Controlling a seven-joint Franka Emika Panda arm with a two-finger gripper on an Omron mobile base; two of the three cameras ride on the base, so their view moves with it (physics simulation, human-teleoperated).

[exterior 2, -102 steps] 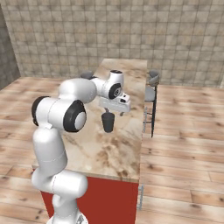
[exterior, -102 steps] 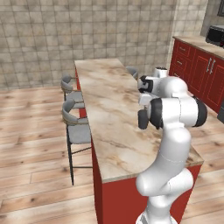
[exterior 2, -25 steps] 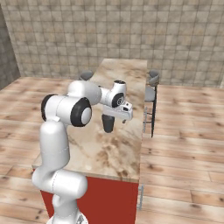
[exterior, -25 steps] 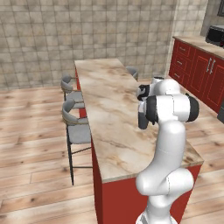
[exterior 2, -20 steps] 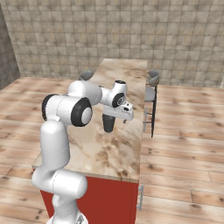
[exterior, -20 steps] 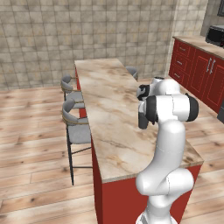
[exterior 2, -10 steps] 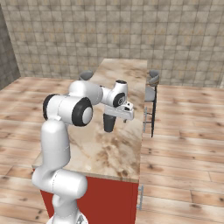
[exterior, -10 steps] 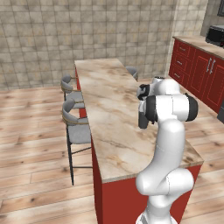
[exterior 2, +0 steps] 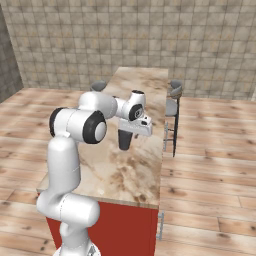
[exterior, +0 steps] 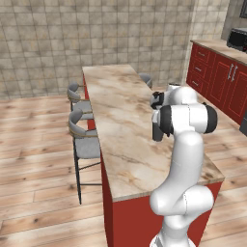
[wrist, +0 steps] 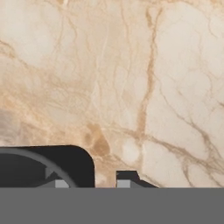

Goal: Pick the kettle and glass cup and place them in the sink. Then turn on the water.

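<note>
On the marble table (exterior 2: 142, 165) stands the glass cup (exterior 2: 124, 140), a dark, nearly black tumbler; the tool (exterior 2: 129, 131) sits open astride its rim.

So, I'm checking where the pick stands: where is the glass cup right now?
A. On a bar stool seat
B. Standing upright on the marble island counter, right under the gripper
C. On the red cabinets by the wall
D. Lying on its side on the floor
B: the right base view shows the glass cup upright on the marble island counter, with the gripper directly over its top.
</note>
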